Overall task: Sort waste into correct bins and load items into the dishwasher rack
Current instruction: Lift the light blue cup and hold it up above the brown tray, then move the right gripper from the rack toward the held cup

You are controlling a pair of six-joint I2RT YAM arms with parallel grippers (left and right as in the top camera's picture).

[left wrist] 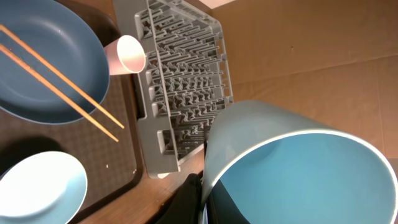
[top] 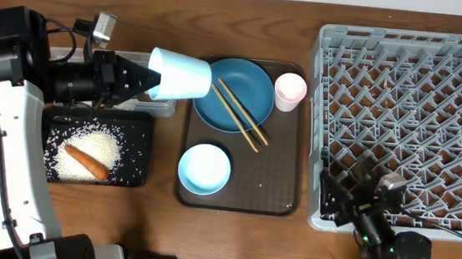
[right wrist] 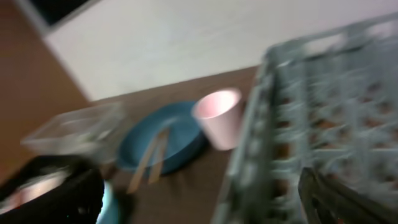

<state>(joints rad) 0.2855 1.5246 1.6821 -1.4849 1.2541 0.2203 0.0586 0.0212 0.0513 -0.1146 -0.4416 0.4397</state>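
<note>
The left jaws are pressed shut on the blue cup [top: 181, 76], which hangs on its side in the air over the left edge of the plate [top: 252, 81], its mouth facing back toward the wrist. The pinch looks to be on the wall at the rim, though the fingertips are mostly hidden behind the cup. The cup seems light and stiff, with a smooth wall that may slip. A rim hold should carry it but could let it swing, so it is probably best set slowly, mouth down, over the pegs of the rack [top: 409, 103]. The right jaws are spread wide and empty near the rack's near left corner. The right wrist view is blurred.
</note>
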